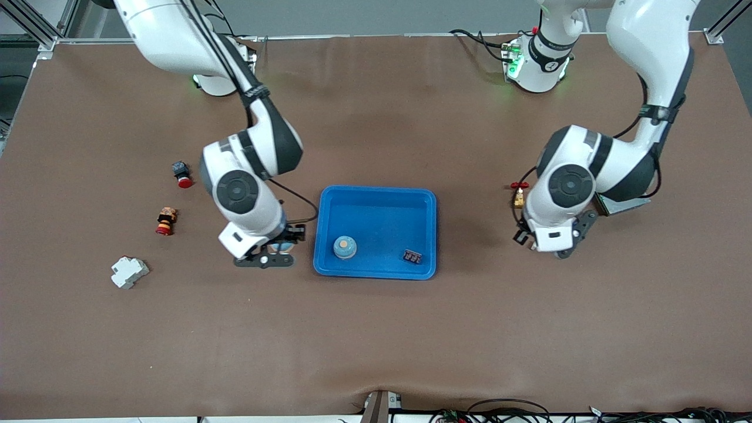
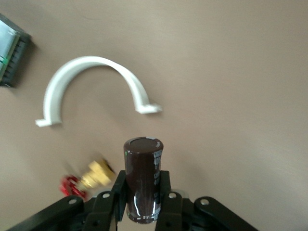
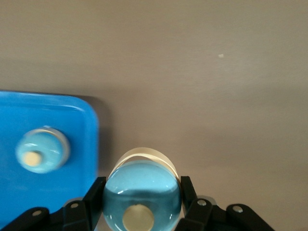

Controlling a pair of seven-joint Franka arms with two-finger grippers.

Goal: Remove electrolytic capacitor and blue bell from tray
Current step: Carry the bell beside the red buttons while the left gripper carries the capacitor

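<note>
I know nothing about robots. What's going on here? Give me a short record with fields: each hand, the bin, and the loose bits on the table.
left gripper: shut on a dark capacitor, over the bare table near a brass valve and a white clamp
right gripper: shut on a blue bell, over the table beside the bin
bin: blue, between the arms; holds another bell and a small dark part
loose bits: two red-tipped buttons and a white block, toward the right arm's end
</note>
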